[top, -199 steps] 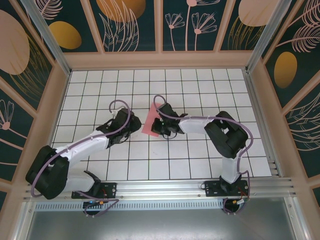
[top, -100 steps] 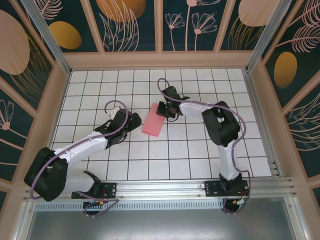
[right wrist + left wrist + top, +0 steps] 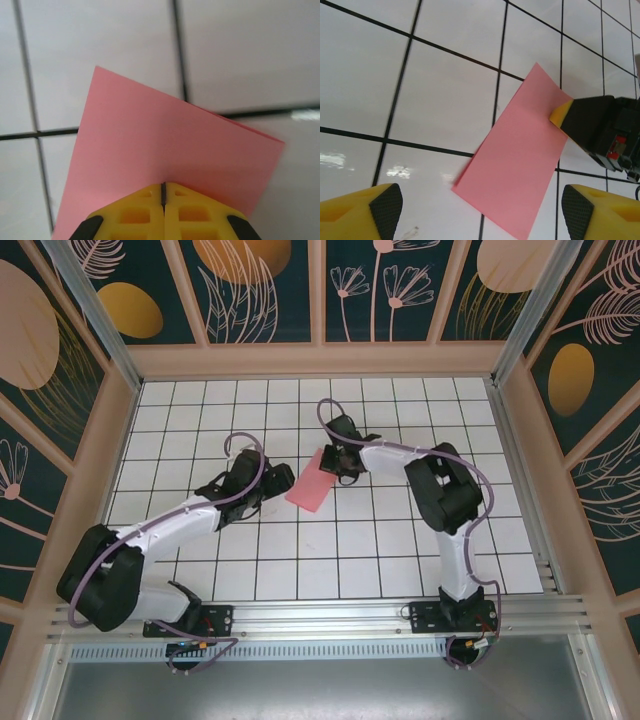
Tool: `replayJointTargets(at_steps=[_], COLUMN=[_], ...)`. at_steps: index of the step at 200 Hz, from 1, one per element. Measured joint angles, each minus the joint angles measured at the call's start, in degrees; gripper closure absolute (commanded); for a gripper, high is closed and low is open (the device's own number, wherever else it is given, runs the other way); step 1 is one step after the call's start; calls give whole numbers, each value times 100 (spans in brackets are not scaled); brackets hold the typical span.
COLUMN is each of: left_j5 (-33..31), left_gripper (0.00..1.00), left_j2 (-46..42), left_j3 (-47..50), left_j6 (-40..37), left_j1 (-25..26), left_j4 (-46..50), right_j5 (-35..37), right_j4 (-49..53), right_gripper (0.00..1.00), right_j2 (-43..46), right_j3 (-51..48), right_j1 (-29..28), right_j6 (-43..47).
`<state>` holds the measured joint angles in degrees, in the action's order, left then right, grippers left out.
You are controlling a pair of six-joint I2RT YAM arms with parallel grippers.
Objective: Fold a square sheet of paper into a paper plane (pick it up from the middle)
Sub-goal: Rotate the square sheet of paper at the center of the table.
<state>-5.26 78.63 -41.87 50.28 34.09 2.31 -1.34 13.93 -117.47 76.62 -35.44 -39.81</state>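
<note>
Our right tool (image 3: 163, 196) has its jaws together, with the tips set near the far end of one long edge of the square sheet of paper (image 3: 512, 165). The sheet lies flat near the middle of the gridded bench (image 3: 390, 560), doubled over into a pink rectangle. Our left tool (image 3: 481, 202) hovers at the opposite end, jaws wide apart and holding nothing. We judge that the centre fold is being pressed down. Next we would open the sheet and bring the nose corners to that crease, one tool pinning while the other lifts.
</note>
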Motion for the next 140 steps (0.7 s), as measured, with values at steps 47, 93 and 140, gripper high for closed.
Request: replayJointTargets(at_steps=[47,93,140], left_j5=[852,1502,1753], left_gripper=[40,69,88], left_j2=[450,986,1329], left_j3=[0,125,153], left_j6=[227,817,1283], left_j1=[269,525,525], left_j4=[-730,-1755,-2232], right_j5=[13,-1174,-2103], right_j4=[151,-634,-1158], right_gripper=[80,98,100], right_j2=[909,1770,1685], right_j3=[-953,-1810,-2398], right_j1=[-131,175,245], right_j6=[-382,-24,94])
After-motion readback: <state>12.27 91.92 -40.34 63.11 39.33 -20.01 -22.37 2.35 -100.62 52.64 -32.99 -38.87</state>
